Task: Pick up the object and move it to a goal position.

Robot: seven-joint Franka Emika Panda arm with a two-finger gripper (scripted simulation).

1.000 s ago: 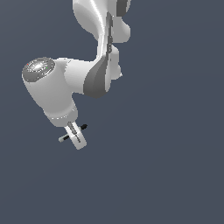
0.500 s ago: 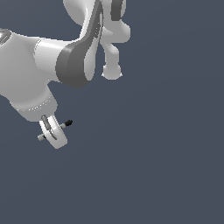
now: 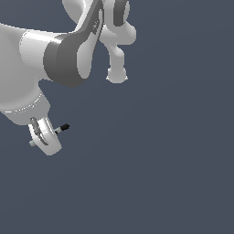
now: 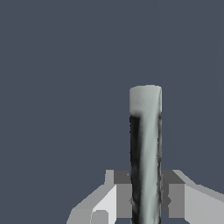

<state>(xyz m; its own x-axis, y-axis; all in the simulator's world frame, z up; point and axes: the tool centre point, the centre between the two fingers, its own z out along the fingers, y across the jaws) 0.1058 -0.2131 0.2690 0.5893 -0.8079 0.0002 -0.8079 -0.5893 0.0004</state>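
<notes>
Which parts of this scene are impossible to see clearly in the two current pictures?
- Goal position: no marker shows in either view.
- The rod: in the exterior view its middle is hidden by the gripper; only the black end and a pale stub show.
- The rod's lower end: cut off by the wrist view's edge.
- Arm base: partly hidden by the arm in the exterior view.
- Supporting surface: only plain grey background.
</notes>
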